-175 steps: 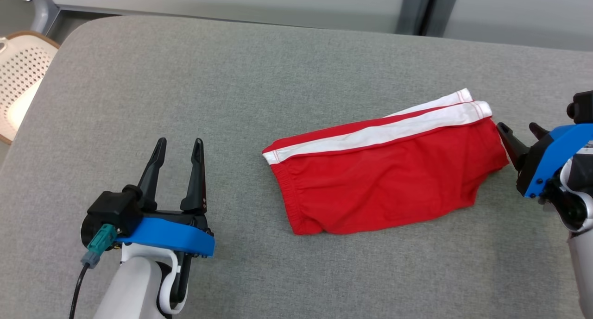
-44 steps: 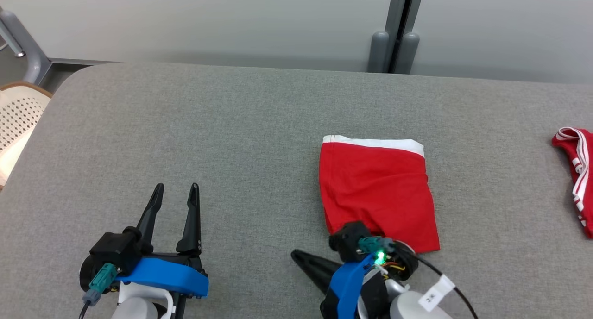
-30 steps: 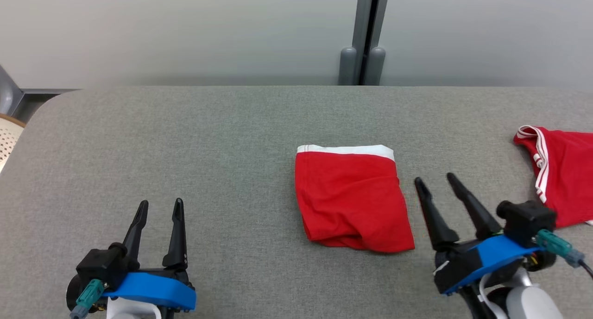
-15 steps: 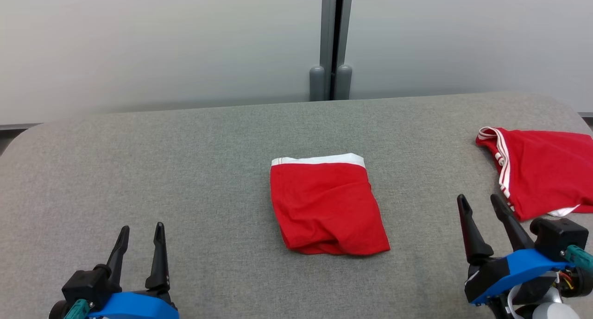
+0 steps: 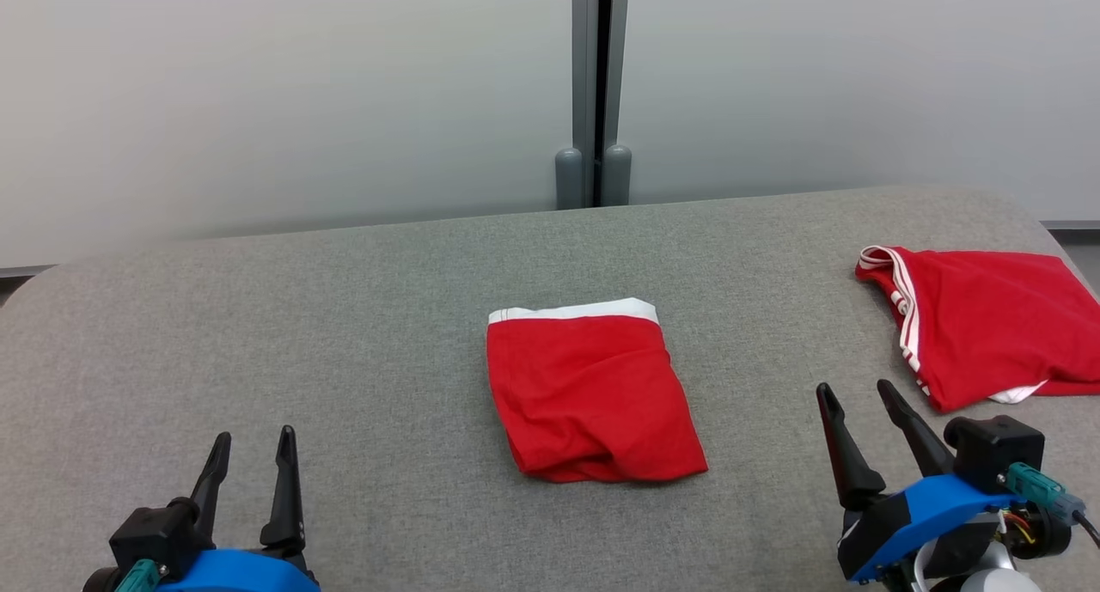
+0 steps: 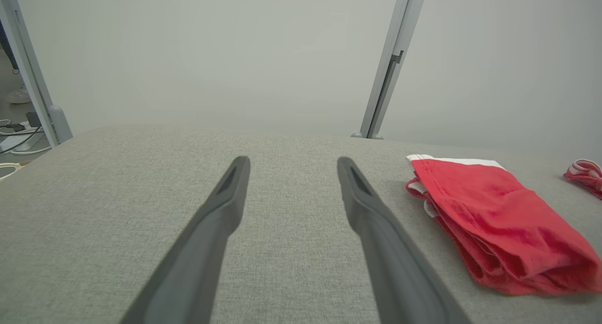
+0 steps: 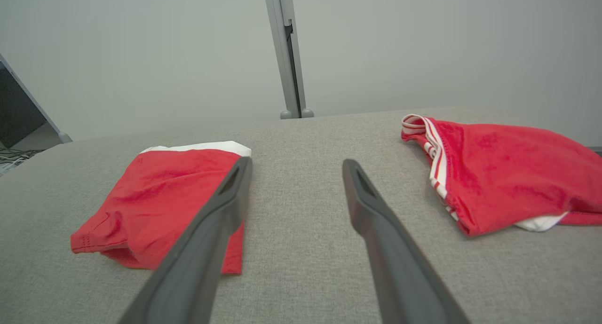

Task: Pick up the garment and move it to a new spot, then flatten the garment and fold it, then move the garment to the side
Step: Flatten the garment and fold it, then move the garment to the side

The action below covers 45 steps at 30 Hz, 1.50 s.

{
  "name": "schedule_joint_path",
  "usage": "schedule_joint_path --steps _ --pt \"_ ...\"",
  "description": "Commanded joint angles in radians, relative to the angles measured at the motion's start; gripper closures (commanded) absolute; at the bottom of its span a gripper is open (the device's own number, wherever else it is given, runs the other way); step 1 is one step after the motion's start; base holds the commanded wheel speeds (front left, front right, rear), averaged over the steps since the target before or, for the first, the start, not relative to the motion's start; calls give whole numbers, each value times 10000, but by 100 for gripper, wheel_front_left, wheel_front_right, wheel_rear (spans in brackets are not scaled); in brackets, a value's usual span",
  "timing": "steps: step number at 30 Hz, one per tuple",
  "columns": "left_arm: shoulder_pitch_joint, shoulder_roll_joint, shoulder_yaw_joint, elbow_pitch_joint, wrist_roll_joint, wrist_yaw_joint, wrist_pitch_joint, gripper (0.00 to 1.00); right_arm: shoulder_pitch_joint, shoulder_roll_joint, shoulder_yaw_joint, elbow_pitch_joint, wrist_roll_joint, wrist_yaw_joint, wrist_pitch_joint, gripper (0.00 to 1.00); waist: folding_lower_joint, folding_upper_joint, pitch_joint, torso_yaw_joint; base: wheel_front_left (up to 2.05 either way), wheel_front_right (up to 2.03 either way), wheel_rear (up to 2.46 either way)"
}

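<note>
Now: garment [image 5: 593, 394] (red, white band) lies folded into a compact rectangle near mid-table [image 5: 344, 317]. White band faces the far wall, bulky fold edge faces the robot. Nothing is touching it.

R gripper [image 5: 856, 392]: lower right of head view, fingers spread wide apart, nothing between them, pointing up-frame. It sits well right of the garment, w/ bare cloth surface between.

L gripper [image 5: 254, 439]: lower left, fingers likewise wide apart and empty, well left of the garment.

Vs earlier:
- ~6 s back the garment lay as one long strip, w/ R fingers at its right end; it is now about half that length.
- 1.5 s back R gripper was at the garment's near edge. By 1 s back it was clear, just right of it. Now it is farther right and lower in frame.
- Garment shape unchanged over the last sec.
- L gripper same pose throughout; its lower place in frame comes from the head cam shifting.

Same cam shift brought in a second red garment [image 5: 980, 326] (white stripes), loosely laid at the table's far right, and more of the grey post [image 5: 595, 85].
</note>
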<state>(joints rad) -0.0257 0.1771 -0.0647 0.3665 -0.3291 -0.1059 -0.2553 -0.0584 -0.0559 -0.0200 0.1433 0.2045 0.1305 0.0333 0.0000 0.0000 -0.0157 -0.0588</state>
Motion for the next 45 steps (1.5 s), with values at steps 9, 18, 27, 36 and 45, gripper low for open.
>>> schedule_joint_path --steps 9,18,27,36,45 --pt "31 46 -64 -4 -50 156 98 0 -95 -95 138 53 54 6 -33 0 0 0 -13 57 0 0 0" --pt "-92 110 -126 -23 -178 148 75 0 -99 -95 151 170 93 6 -61 0 0 0 101 67 0 0 0" --pt "-296 119 -255 -109 -192 156 77 0 -685 -45 450 261 310 6 268 0 0 0 352 259 0 0 0" --pt "-777 49 -486 -426 -98 243 124 0 -3134 3 703 2265 696 6 1620 0 0 0 1114 777 0 0 0" --pt "-1396 -27 -787 -95 -145 53 7 0 -4952 46 414 5904 988 6 3164 0 0 0 1640 1630 0 0 0"
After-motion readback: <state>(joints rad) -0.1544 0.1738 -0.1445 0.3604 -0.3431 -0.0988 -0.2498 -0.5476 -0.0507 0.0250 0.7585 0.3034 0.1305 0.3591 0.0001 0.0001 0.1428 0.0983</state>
